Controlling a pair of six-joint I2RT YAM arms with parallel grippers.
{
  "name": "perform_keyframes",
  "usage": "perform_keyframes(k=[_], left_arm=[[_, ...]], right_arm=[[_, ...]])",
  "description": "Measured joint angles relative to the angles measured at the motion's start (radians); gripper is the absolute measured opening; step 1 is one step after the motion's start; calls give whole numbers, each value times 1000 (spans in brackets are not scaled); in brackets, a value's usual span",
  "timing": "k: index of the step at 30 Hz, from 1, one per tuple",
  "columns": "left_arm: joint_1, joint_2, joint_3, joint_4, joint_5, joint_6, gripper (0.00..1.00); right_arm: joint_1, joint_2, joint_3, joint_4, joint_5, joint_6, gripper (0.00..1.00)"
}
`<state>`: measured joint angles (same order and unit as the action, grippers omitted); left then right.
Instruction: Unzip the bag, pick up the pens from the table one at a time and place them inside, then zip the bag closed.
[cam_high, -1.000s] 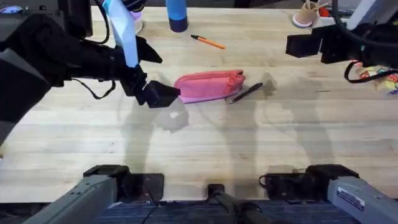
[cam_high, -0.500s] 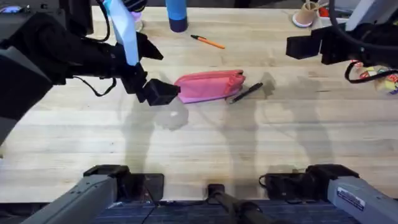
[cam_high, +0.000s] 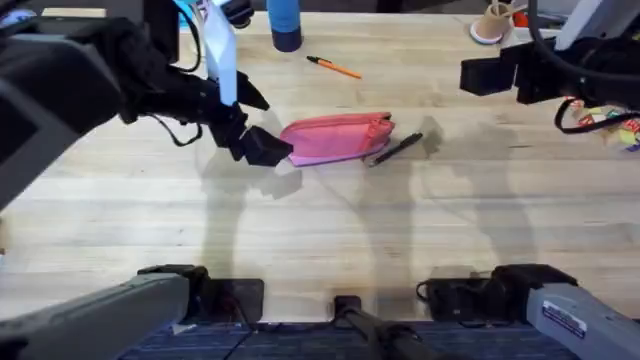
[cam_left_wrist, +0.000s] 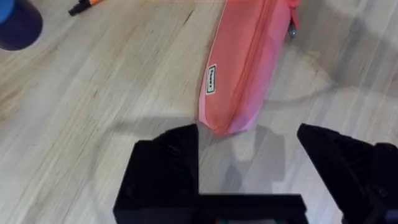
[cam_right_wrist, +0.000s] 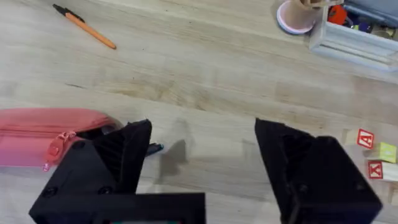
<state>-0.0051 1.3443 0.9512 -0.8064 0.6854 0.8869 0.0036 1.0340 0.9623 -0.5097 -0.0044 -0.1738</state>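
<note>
The pink bag (cam_high: 335, 138) lies mid-table with its zipper shut, the pull (cam_left_wrist: 292, 26) at its right end. My left gripper (cam_high: 268, 148) hovers open at the bag's left end (cam_left_wrist: 231, 118), with nothing between its fingers (cam_left_wrist: 168, 155). A black pen (cam_high: 397, 149) rests against the bag's right end. Farther back on the table (cam_high: 330, 240) lies an orange pen (cam_high: 334, 67) with a black tip (cam_right_wrist: 62, 10). My right gripper (cam_high: 478, 74) stands open above the table's right side, well off the bag (cam_right_wrist: 43, 134).
A blue bottle (cam_high: 284, 24) stands at the back centre. A tan cup (cam_high: 492, 22) on a pink base sits at the back right beside a grey tray (cam_right_wrist: 354, 37). Lettered toy blocks (cam_right_wrist: 373, 158) lie at the right edge.
My left gripper has moved down and slightly to the right, closing in on the bag's left end. The right arm, bag and pens have not moved.
</note>
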Motion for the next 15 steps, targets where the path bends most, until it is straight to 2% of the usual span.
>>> perform_keyframes(k=[6, 15], left_arm=[[0, 105, 0, 79, 14, 0, 993], [0, 223, 0, 136, 117, 0, 993]], right_arm=[[0, 0, 0, 0, 0, -3, 998], [0, 0, 0, 0, 0, -6, 997]])
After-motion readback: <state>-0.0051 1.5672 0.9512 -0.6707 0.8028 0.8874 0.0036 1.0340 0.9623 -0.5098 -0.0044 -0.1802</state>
